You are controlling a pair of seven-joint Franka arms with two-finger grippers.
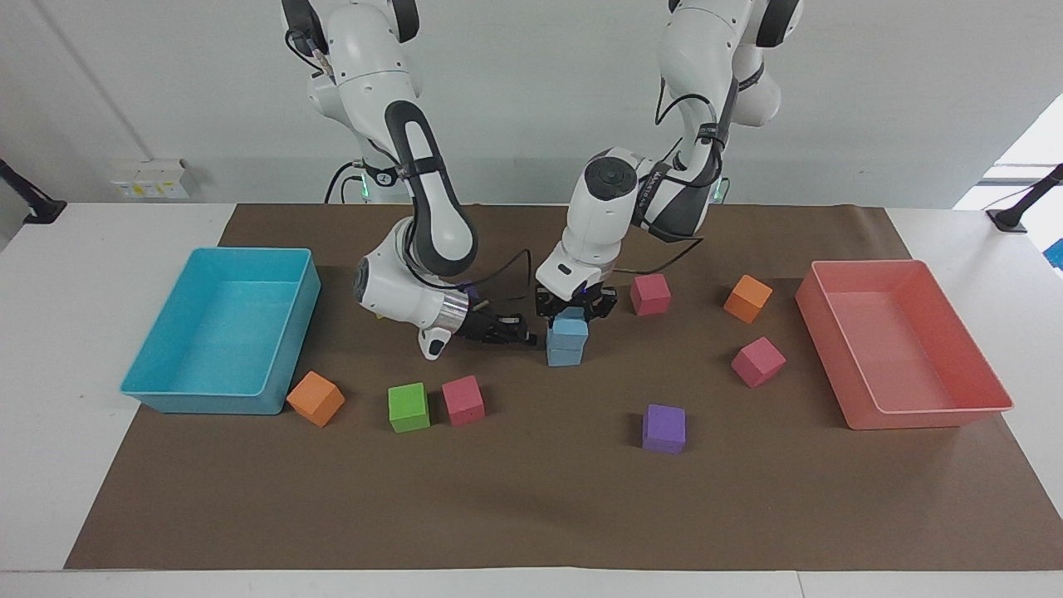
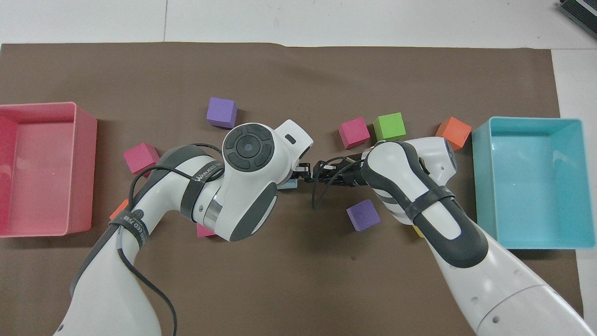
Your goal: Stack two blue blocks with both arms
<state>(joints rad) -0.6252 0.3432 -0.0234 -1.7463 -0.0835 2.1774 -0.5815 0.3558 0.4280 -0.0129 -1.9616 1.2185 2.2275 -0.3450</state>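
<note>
Two sky-blue blocks stand stacked mid-table: the upper blue block (image 1: 569,327) sits squarely on the lower blue block (image 1: 565,355). My left gripper (image 1: 574,311) comes down from above and is shut on the upper block. My right gripper (image 1: 530,335) lies low and level beside the stack, on the side toward the right arm's end, pointing at it with a small gap. In the overhead view my left wrist covers the stack; only a sliver of blue block (image 2: 289,184) shows, with the right gripper (image 2: 313,171) beside it.
A turquoise tray (image 1: 208,400) stands at the right arm's end and a pink tray (image 1: 922,417) at the left arm's end. Loose cubes lie around: orange (image 1: 315,399), green (image 1: 409,407), pink (image 1: 462,399), purple (image 1: 663,428), pink (image 1: 757,361), orange (image 1: 747,297), pink (image 1: 649,294).
</note>
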